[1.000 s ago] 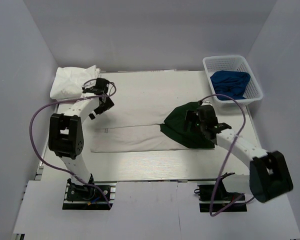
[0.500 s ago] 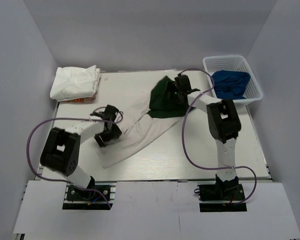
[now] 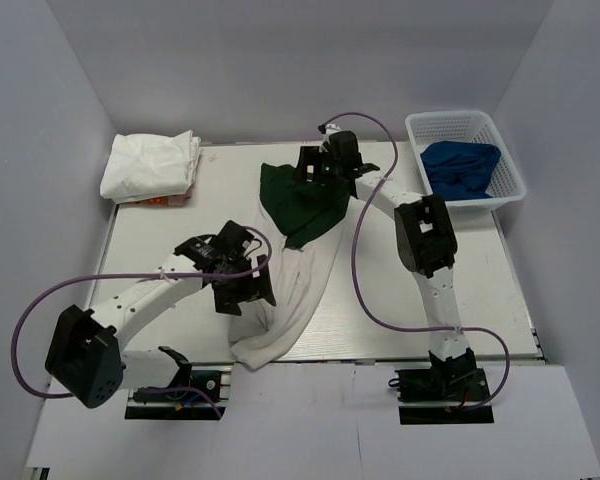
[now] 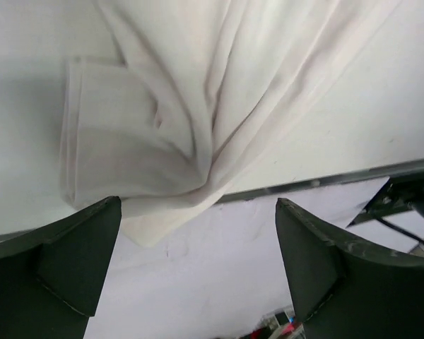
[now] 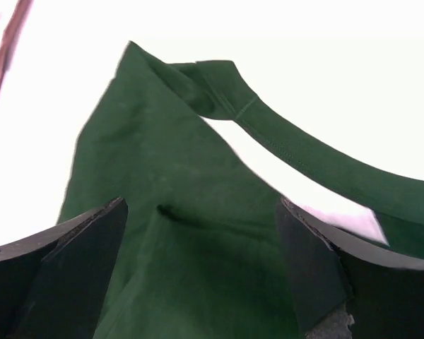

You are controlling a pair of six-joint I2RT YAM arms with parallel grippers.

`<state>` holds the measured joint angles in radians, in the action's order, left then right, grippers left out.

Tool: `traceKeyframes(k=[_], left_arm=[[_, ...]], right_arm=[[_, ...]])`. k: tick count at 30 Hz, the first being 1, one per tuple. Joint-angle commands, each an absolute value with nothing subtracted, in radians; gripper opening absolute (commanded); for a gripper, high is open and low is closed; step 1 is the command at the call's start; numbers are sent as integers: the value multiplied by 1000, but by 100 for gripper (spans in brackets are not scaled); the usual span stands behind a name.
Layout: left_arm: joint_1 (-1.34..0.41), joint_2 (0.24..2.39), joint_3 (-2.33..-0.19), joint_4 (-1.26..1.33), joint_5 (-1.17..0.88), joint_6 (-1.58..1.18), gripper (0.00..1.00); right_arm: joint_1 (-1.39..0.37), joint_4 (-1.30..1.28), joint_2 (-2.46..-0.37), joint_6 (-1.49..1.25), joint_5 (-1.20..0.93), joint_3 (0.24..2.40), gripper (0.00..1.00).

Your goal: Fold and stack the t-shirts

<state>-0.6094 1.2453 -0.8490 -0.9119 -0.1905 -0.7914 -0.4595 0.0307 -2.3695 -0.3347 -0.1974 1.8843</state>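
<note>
— How do the grippers stand?
— The left gripper (image 4: 198, 205) is spread wide with nothing between its fingers. Past it, its wrist view shows white cloth bunched in folds and lapping over the near edge of the worktop (image 4: 371, 85). The right gripper (image 5: 203, 205) is spread too, above dark green cloth with a hemmed band.
— And from above?
— The finger gaps are too small to read there, but the whole t-shirt (image 3: 305, 270) shows. It is a narrow strip, green at far centre and a white heap at the near edge. A folded white bundle (image 3: 150, 165) lies far left. A basket (image 3: 448, 116) of blue cloth (image 3: 465, 165) stands far right.
</note>
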Motion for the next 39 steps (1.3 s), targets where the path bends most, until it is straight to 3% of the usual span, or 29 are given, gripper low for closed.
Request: traceKeyframes(k=[1,9,18,24,29,33,37,39], left_arm=[[-617,1304,-932,-943,-108,-733,100],[-626,1443,-1029,-821,28,-715,100],[-606,1169,-832,-724,147,-761,100],[-606,944,-706,-689,196,-801,100],[-606,904,-666,-698,261,-885,100],[-606,972,-666,-672,250,-894,100],[-606,1090,-666,-611,195,-862,100],[-606,1195,-707,-621,186,-851,100]], right_arm=[[-474,-27,-2200,-220,-132,1875,90],[-609,-291,-2097,-274,96,1683,90],[-678,-387,-2149,-540,235,1620,90],[-637,-508,-2311,-583,241,1782,90],[-549,-624,-2495,-575,199,2015,90],[-467,-615,-2601,-514,158,2224,90],[-407,-424,-2612,-364,72,2276,90],[-371,-333,-2572,-322,126,2298,90]])
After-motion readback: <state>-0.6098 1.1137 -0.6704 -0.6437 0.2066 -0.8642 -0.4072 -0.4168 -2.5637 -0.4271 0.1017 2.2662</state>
